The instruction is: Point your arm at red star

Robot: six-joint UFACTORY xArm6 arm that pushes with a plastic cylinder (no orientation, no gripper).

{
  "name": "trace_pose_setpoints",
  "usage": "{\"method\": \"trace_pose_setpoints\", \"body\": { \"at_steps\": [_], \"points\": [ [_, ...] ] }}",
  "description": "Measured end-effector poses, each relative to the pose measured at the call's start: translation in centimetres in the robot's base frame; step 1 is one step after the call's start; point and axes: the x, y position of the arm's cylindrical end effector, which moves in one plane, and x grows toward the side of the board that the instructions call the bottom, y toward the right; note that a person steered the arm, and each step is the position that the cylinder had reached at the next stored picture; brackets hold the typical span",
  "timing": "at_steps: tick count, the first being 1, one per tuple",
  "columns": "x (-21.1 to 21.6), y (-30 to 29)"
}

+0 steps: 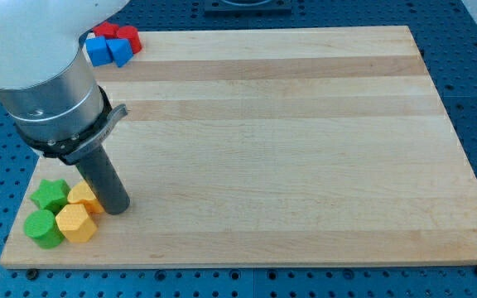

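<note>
The red star [104, 31] lies at the view's top left corner of the wooden board [288, 141], partly hidden by my arm. A second red block [129, 36] touches it on the right. Two blue blocks [98, 51] [120, 52] sit just below them. My tip [117, 208] rests on the board at the view's bottom left, far below the red star. It stands right next to a yellow block [85, 197].
A green star [50, 195], a green cylinder [43, 228] and a yellow hexagon [76, 223] cluster with the yellow block at the bottom left corner. The arm's large grey body [44, 79] covers the board's left edge.
</note>
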Motion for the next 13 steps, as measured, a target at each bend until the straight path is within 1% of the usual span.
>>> {"method": "trace_pose_setpoints", "body": {
  "at_steps": [1,3,4,5,7,8,9,10,11,13],
  "points": [
    [-0.5,0.0],
    [-8.9,1.6],
    [-8.9,1.5],
    [-10.8,-1.6],
    [-18.5,-13.0],
    [-18.8,-13.3],
    [-22.0,-13.3],
    [-27.7,-13.2],
    [-29.4,-13.3],
    [-29.9,-13.3]
  ]
}}
